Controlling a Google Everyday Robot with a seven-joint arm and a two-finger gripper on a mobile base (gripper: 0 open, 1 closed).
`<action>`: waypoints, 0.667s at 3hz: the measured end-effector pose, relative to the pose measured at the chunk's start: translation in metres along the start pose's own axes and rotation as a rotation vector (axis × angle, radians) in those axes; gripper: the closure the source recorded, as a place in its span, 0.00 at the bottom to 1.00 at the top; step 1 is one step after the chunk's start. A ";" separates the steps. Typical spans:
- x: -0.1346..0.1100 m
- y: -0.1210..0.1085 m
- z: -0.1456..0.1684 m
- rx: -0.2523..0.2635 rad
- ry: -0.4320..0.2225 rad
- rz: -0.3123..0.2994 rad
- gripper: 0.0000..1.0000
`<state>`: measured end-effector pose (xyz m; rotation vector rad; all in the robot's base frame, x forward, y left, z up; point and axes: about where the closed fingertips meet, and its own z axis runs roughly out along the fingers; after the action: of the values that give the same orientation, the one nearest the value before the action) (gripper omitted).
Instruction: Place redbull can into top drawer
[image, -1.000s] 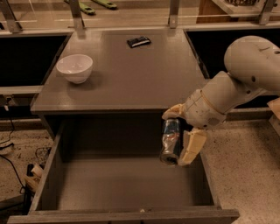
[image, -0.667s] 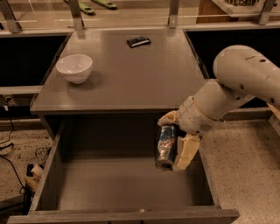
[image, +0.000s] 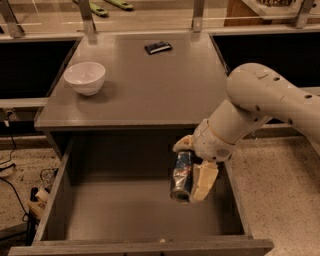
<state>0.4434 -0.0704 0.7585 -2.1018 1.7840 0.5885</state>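
The redbull can (image: 182, 175), blue and silver with a shiny end facing down, hangs tilted over the right part of the open top drawer (image: 125, 212). My gripper (image: 192, 170) is shut on the can, with one cream finger (image: 204, 181) on its right side and another at its top. The white arm (image: 265, 105) comes in from the right, over the drawer's right wall. The drawer is pulled fully out below the grey cabinet top (image: 150, 85), and its inside shows only a bare floor.
A white bowl (image: 84, 77) stands on the cabinet top at the left. A small flat black packet (image: 158, 47) lies at the back. Metal rail posts stand behind. Cables lie on the speckled floor at the left (image: 15, 180).
The arm has moved left and a little lower with the can, further in over the drawer's inside.
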 end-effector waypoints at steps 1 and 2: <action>0.005 -0.003 0.019 0.018 0.089 0.059 1.00; 0.008 -0.003 0.030 0.027 0.150 0.092 1.00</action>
<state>0.4448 -0.0618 0.7289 -2.1051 1.9667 0.4376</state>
